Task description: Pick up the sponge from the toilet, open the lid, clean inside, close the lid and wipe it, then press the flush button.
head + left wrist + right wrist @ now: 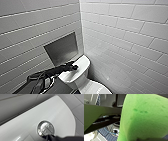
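On the toilet (60, 112) — shiny round flush button (46, 128)

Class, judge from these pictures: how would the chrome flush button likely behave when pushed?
The flush button looks like shiny rigid metal, so probably stiff and slippery. Set within a ring in the tank top, it likely sinks straight down rather than tipping.

Left arm (50, 72) outstretched, end effector (74, 66) forward.
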You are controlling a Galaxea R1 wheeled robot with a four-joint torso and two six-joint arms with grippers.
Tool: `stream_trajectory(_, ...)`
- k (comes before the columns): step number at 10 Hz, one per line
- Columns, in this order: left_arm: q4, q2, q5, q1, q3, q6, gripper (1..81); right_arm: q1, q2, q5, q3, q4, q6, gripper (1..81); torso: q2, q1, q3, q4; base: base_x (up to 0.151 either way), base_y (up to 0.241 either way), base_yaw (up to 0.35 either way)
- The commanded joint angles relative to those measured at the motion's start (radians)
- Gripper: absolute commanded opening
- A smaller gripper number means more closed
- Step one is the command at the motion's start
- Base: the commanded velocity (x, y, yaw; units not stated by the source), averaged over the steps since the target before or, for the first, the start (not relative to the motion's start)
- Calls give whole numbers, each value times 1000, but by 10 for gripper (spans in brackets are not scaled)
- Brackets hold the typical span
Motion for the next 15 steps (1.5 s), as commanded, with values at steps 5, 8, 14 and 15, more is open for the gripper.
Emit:
stream_trajectory(5, 2, 1, -6, -166, -2, 6, 10, 5, 7, -72, 6, -5, -2, 10, 0, 0, -85, 0, 0, 0, 0)
stream_trajectory(8, 2, -6, -13, -185, -4, 6, 10, 5, 7, -72, 6, -6, -3, 10, 0, 0, -27, 0, 0, 0, 0)
stream_trajectory(14, 126, 141, -15, -133, -199, 12, 10, -18, 9, -68, 6, -5, -2, 10, 0, 0, -28, 0, 0, 0, 0)
stream_trajectory(15, 132, 150, -15, -122, -205, 12, 10, -16, 10, -69, 6, -5, -3, 10, 0, 0, -28, 0, 0, 0, 0)
